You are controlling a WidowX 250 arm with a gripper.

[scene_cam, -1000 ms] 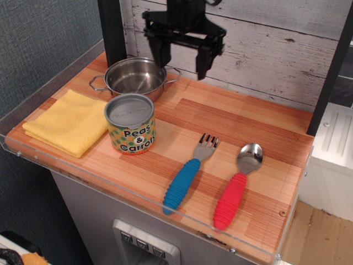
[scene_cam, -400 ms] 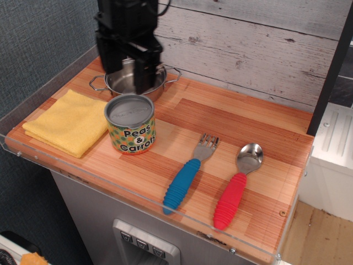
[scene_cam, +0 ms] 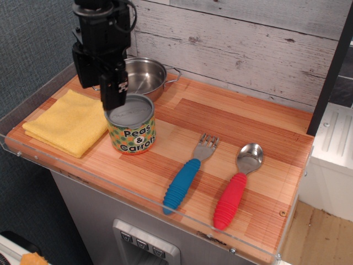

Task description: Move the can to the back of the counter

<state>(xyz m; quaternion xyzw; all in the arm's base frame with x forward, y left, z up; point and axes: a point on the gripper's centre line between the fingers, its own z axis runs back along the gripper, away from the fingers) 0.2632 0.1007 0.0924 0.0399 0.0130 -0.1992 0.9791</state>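
Observation:
The can (scene_cam: 130, 126) stands upright on the counter (scene_cam: 220, 118), left of the middle, its yellow dotted label reading "Peas & Carrots". My black gripper (scene_cam: 99, 83) hangs just above and beside the can's left edge, over the cloth's right edge. Its two fingers (scene_cam: 113, 88) point down and stand apart, open and empty. It touches nothing.
A shiny steel two-handled pot (scene_cam: 142, 77) sits right behind the can at the back left. A folded yellow cloth (scene_cam: 69, 121) lies to the can's left. A blue-handled fork (scene_cam: 187, 174) and a red-handled spoon (scene_cam: 236, 185) lie to the right. Whitewashed boards (scene_cam: 248, 44) back the counter.
My gripper has swung from the back middle of the counter to the left and down, and now hangs over the can's left edge. The can has not moved.

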